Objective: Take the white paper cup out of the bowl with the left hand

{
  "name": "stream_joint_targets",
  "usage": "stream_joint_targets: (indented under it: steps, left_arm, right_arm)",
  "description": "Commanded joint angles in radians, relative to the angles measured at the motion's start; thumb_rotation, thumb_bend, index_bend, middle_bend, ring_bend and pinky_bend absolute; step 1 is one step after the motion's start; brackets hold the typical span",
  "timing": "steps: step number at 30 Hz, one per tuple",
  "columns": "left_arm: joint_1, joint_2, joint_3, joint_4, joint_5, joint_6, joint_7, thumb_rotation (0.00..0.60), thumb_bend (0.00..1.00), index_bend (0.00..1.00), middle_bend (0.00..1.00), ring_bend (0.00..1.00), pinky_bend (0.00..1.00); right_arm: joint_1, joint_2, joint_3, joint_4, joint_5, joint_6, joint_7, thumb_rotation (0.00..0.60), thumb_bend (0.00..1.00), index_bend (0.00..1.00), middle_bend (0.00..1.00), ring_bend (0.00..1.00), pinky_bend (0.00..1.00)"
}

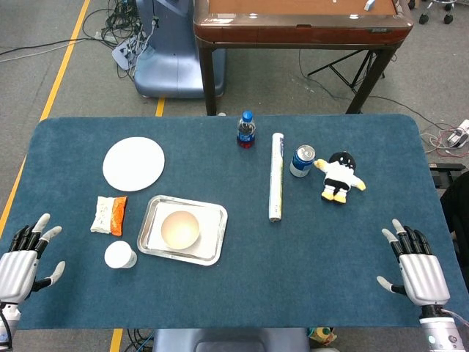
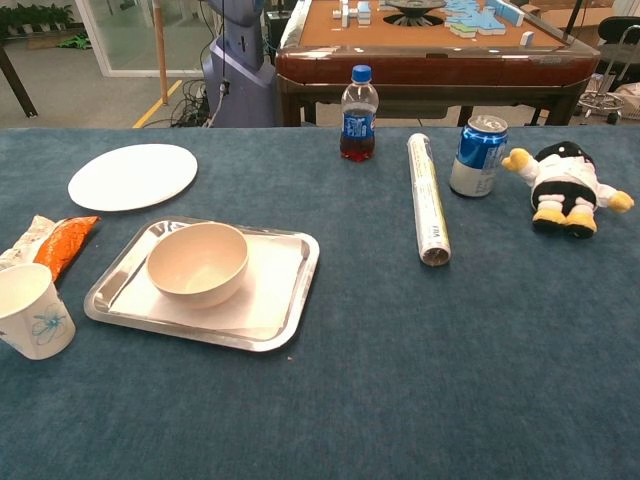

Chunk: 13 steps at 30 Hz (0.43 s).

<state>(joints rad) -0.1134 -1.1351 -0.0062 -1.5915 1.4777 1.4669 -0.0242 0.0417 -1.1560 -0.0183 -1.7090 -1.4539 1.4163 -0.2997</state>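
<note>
A: Where does the head view sit?

B: High above the near edge, looking steeply down on the whole table (image 1: pixel 234 308), with floor beyond.

A: And the chest view?

B: Low and close, looking down at a slant across the table (image 2: pixel 400 400) toward the room behind.

A: What do they share?

B: The tray (image 1: pixel 150 246) (image 2: pixel 295 300), the plate (image 1: pixel 133 163) (image 2: pixel 132 176), the bottle (image 1: pixel 246 130) (image 2: pixel 358 113) and the can (image 1: pixel 302 160) (image 2: pixel 478 155).

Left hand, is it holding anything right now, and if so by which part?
Nothing. The left hand is open with fingers apart, at the table's near left edge. The cup stands free on the table, beside the tray, outside the bowl.
</note>
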Motion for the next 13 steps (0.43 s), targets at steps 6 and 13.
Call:
stream_joint_targets:
  steps: [6, 13]
  left_arm:
    - [-0.002, 0.002, -0.004, -0.011, 0.0, -0.009, 0.023, 0.6, 0.32, 0.17, 0.0, 0.0, 0.0]
    - [-0.007, -0.009, -0.004, -0.013, -0.001, -0.027, 0.046, 0.6, 0.32, 0.18, 0.0, 0.0, 0.0]
  right_arm:
    - [-0.006, -0.003, 0.001, 0.008, 0.009, 0.001, 0.005, 0.6, 0.2, 0.0, 0.0, 0.0, 0.0]
    - [-0.013, -0.002, -0.002, 0.014, -0.019, 0.021, 0.025, 0.6, 0.2, 0.0, 0.0, 0.0, 0.0]
